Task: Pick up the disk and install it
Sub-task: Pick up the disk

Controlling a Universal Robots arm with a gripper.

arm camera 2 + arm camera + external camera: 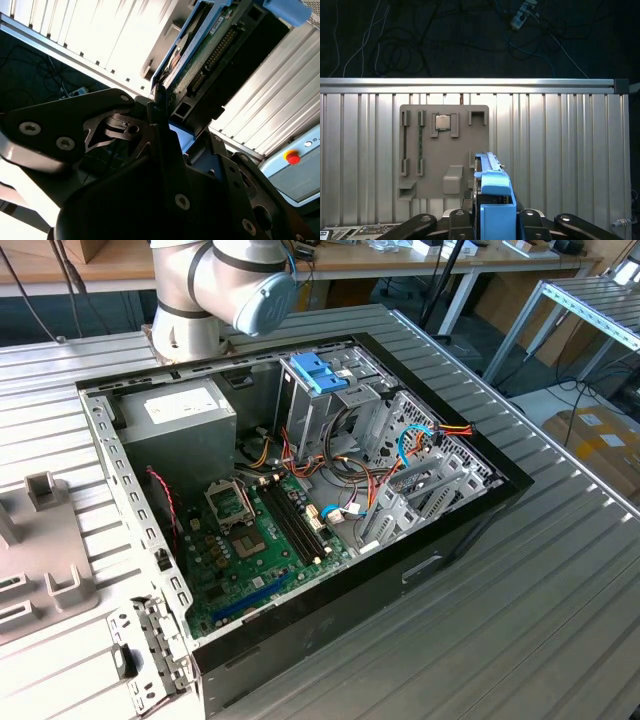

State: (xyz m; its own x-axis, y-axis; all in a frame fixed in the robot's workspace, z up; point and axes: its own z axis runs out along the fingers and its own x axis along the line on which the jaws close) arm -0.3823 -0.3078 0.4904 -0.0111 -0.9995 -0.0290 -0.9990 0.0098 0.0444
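Note:
In both wrist views my gripper (492,222) is shut on the disk (492,187). The first wrist view shows the disk edge-on, its blue plastic rail sticking out between the dark fingers (457,220) above the ribbed table. In the second wrist view the disk (202,52) shows its green circuit board, its connector row and a blue rail, with the gripper (165,107) clamped on its near end. In the exterior view the open computer case (470,510) lies on the table, and the arm's base (190,325) stands behind it.
A grey fixture plate (445,150) carrying a processor chip (442,122) lies on the ribbed table (570,150) below the disk. Inside the case are the motherboard (260,540), a grey power-supply box (180,415) and a metal drive cage topped by a light-blue bracket (318,370). Loose cables (420,435) cross the case.

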